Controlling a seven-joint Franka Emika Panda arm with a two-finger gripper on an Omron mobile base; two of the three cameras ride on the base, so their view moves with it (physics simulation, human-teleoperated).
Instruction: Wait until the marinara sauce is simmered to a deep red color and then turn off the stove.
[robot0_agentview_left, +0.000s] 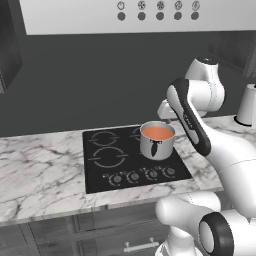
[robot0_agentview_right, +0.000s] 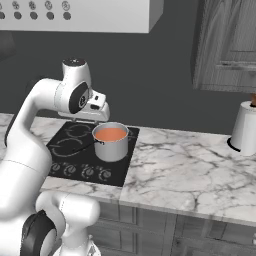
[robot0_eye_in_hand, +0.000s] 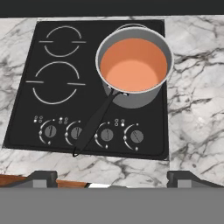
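The marinara sauce (robot0_eye_in_hand: 132, 64) is a light orange-red disc inside a shiny steel pot (robot0_eye_in_hand: 135, 98) on the right front burner of the black stove (robot0_eye_in_hand: 26, 111). The pot's dark handle (robot0_eye_in_hand: 94, 122) points toward the front, lying over the row of round grey knobs (robot0_eye_in_hand: 106, 134). In the base views the sauce (robot0_agentview_left: 157, 133) (robot0_agentview_right: 110, 134) has the same orange tone. My gripper (robot0_eye_in_hand: 114, 178) hovers high above the stove's front edge, open, with nothing between its fingertips (robot0_eye_in_hand: 42, 176). The hand (robot0_agentview_right: 91, 111) hangs just in front of and left of the pot.
A grey hood panel (robot0_agentview_left: 150, 15) with round buttons hangs above. Marble counter (robot0_agentview_right: 185, 170) runs on both sides of the stove. A white cylindrical object (robot0_agentview_right: 245, 129) stands at the far right under a wooden wall cabinet (robot0_agentview_right: 225, 45). Drawers (robot0_agentview_left: 140, 244) lie below the counter.
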